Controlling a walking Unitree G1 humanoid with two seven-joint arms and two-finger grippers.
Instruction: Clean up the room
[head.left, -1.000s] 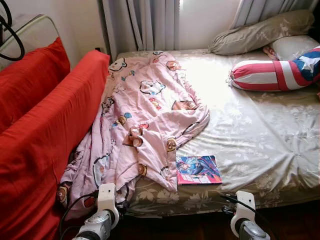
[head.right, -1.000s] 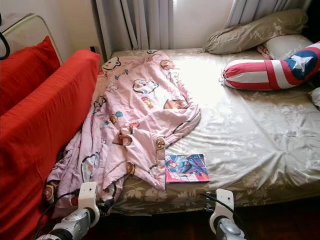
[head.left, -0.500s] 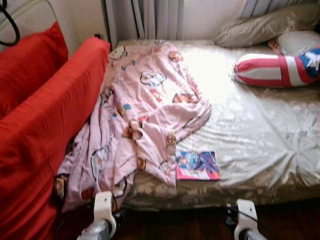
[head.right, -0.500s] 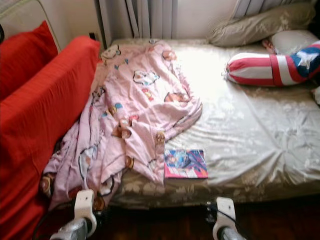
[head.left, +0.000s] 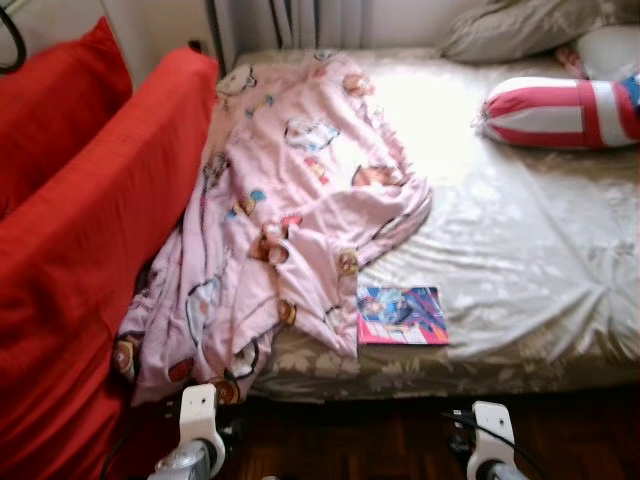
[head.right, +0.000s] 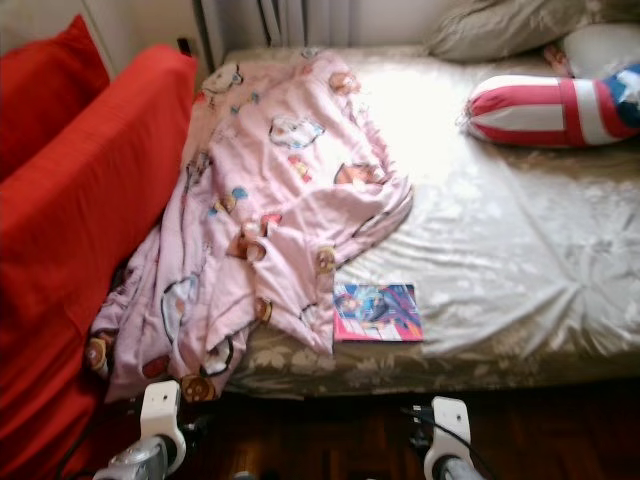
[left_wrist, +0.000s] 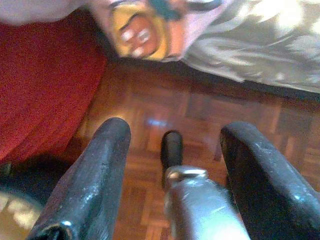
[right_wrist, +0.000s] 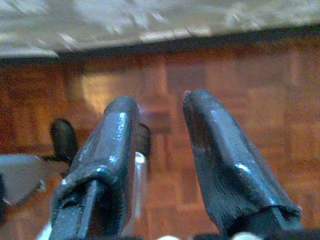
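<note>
Pink cartoon-print blanket (head.left: 290, 210) lay rumpled across the left part of the bed (head.left: 520, 230), one end spilling over the mattress edge toward the parquet floor (left_wrist: 200, 120) beside the red sofa (head.left: 90, 250). Comic book (head.left: 402, 314) sat on the sheet near the front edge, touching the blanket's lower hem. Striped bolster (head.left: 560, 108) rested at the head end, with plain pillows (head.right: 500, 30) behind it. Tidying looked not yet begun, by my reading: blanket unfolded, book not put away, nothing in hand. Left pincer (left_wrist: 172, 150) hung low over the floor with fingers spread and empty (a printed bear face on the blanket's hanging end lay ahead of it). Right pincer (right_wrist: 160, 150) hovered over parquet short of the bed edge, fingers also parted, gripping nothing. Remaining work, as judged: pick up the book, straighten or fold the blanket.
</note>
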